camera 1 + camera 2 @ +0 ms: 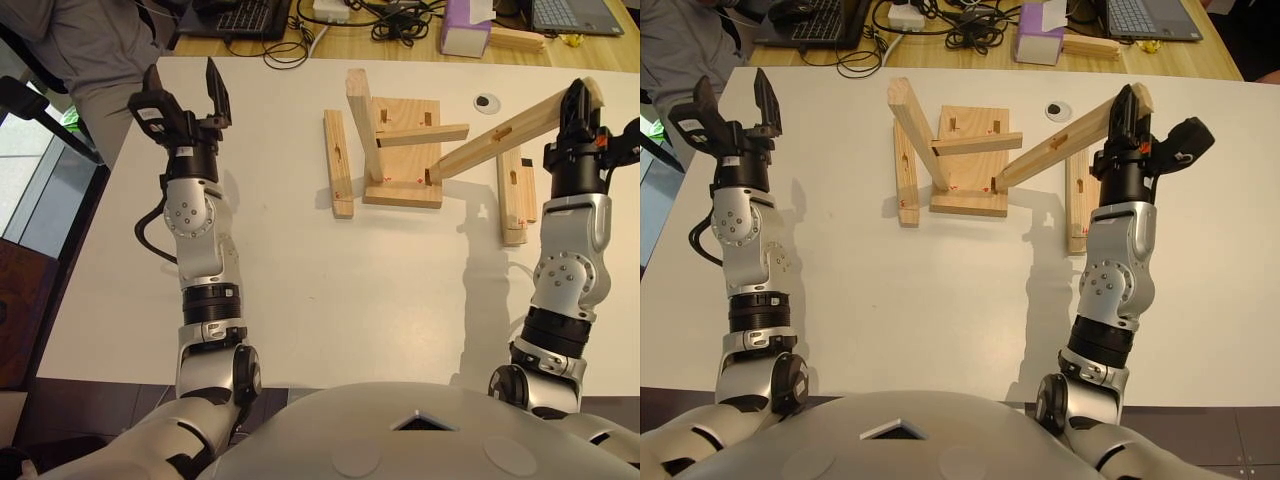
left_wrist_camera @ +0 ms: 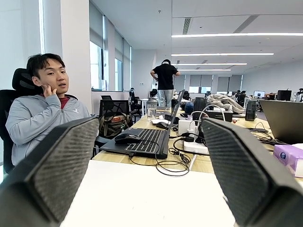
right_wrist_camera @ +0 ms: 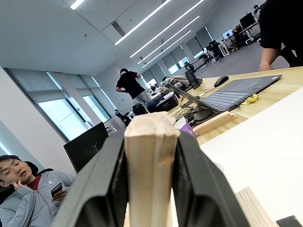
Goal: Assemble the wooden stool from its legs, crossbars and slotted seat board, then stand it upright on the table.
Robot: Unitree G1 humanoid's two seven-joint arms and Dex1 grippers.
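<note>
Right gripper [image 1: 580,108] was clamped on the raised end of a leg [image 1: 495,135]. From there I saw the leg's long axis slant down toward 8 o'clock, its lower end touching the seat board [image 1: 404,160] at the corner nearest the gripper, by a slot, I judged. Left gripper [image 1: 183,85] stood wide open, well apart, with the board at its 3 o'clock. I judged the right arm far nearer.

On the surface [image 1: 300,280]: one seat board [image 1: 400,172], one white disc with a black spot [image 1: 487,101], and six wooden bars: one upright bar [image 1: 362,110], one slanted bar [image 1: 490,140], one crossbar [image 1: 430,134], one left bar [image 1: 339,165], seemingly two right bars [image 1: 512,205].
</note>
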